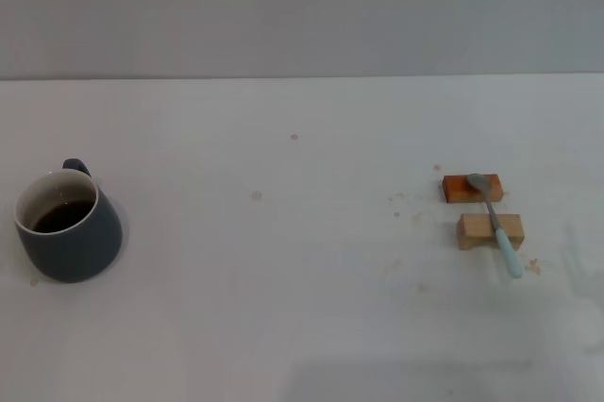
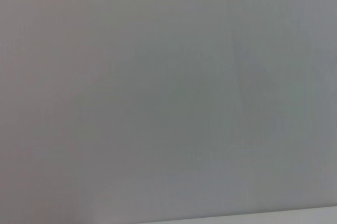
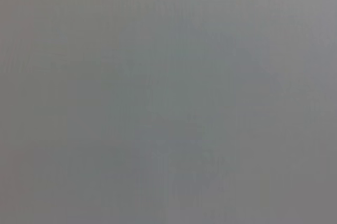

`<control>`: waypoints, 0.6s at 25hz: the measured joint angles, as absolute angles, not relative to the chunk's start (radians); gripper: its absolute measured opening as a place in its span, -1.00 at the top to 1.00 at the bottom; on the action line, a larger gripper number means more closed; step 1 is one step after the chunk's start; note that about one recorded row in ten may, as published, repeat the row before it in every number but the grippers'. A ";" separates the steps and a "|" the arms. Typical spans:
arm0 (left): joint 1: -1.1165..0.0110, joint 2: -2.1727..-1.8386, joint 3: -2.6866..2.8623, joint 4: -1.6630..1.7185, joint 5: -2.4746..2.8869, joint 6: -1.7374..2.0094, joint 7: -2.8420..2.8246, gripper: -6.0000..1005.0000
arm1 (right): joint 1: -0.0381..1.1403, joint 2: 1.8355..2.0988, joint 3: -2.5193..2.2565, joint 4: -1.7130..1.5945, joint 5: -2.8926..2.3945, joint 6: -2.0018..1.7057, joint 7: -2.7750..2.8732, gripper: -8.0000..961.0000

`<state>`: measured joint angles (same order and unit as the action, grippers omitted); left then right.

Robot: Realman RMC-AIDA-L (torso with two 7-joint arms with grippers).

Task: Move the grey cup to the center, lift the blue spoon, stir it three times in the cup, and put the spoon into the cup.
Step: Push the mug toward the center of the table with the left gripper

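Observation:
The grey cup [image 1: 68,229] stands upright at the left side of the white table [image 1: 302,260], its handle turned to the far side and a dark patch showing inside its white interior. At the right, the blue spoon [image 1: 495,223] lies across two wooden blocks, its metal bowl on the far one and its pale blue handle reaching past the near one toward me. Neither gripper appears in the head view. Both wrist views hold a plain grey surface, the left one also a white strip at its bottom edge.
An orange-brown block [image 1: 471,188] and a lighter wooden block [image 1: 490,230] support the spoon. Small crumbs and stains dot the table around the blocks and near the middle. A grey wall runs behind the table's far edge.

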<state>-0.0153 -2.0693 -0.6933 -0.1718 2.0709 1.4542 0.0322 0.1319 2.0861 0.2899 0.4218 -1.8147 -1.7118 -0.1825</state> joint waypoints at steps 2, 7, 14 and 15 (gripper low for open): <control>-0.015 -2.069 -0.693 -0.172 2.071 1.454 0.032 0.99 | 0.132 2.086 0.290 0.422 -1.815 -1.712 -0.183 -0.49; -0.015 -2.069 -0.693 -0.172 2.071 1.454 0.032 0.99 | 0.132 2.086 0.290 0.422 -1.815 -1.712 -0.183 -0.49; -0.040 -2.067 -0.693 -0.167 2.071 1.432 0.057 0.99 | 0.132 2.086 0.290 0.422 -1.815 -1.712 -0.183 -0.49; -0.051 -2.067 -0.694 -0.163 2.071 1.423 0.070 0.99 | 0.132 2.086 0.290 0.422 -1.815 -1.712 -0.183 -0.49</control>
